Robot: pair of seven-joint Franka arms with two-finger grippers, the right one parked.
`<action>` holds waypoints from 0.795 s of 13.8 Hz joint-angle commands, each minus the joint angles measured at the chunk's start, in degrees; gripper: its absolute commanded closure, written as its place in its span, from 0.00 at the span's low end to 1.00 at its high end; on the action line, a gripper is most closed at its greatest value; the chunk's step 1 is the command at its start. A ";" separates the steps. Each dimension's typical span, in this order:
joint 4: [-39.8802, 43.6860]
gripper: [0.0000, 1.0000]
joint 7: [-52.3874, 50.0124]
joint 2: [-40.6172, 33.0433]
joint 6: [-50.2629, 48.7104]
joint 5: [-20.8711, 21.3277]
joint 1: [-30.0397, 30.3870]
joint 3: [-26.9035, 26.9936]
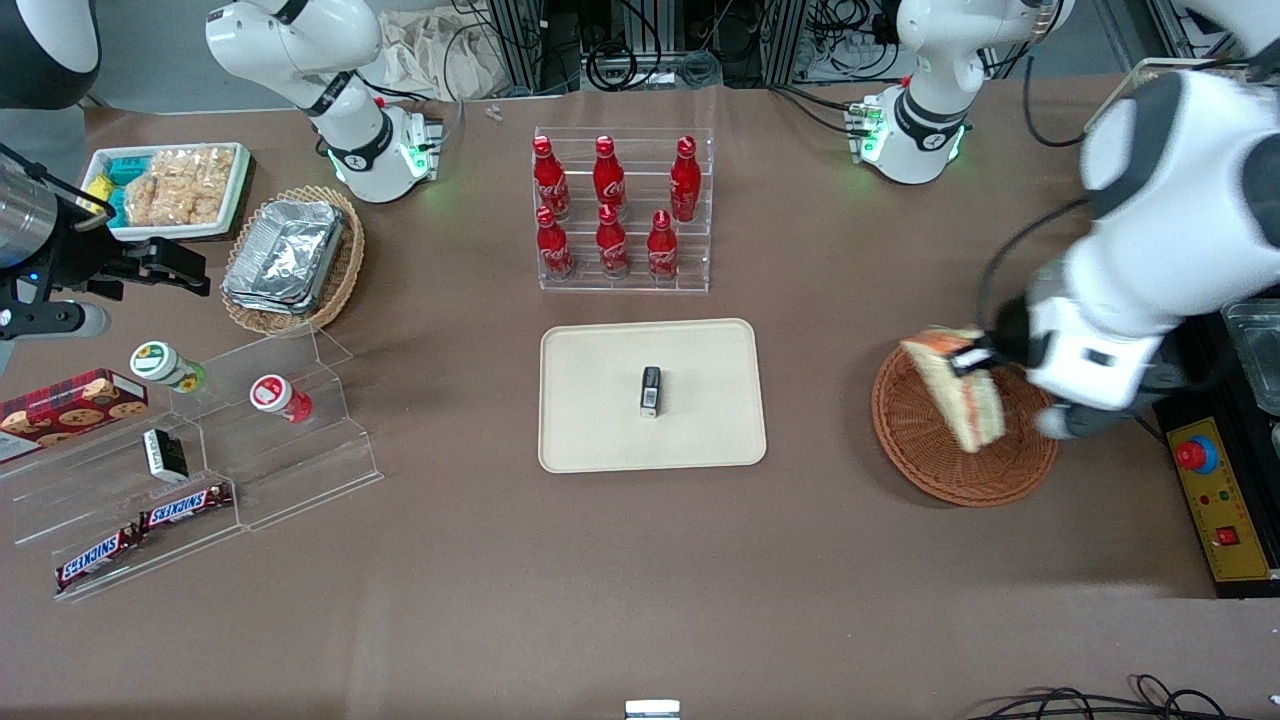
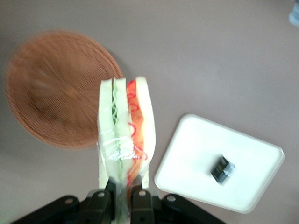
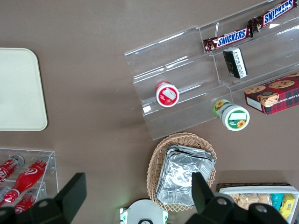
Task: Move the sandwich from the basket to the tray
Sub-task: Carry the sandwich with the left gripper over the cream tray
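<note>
While the jaws of the gripper are pinching the sandwich clear above the basket, the carry is beginning, needing travel to the tray, avoiding its small black object.

My arm's all glossy white shells with dark grey joints; my gripper is matte black, silver screws showing.

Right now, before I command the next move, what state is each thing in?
gripper: shut on the sandwich, above the basket
sandwich: wrapped, lifted clear of the basket, held on edge
basket: empty
tray: flat on the table, holding only a small black box
small black box: lying near the tray's middle
cola bottles: six, upright and capped, in their clear rack
</note>
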 commanded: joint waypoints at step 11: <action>-0.01 1.00 -4.68 26.01 15.14 7.98 -19.57 0.18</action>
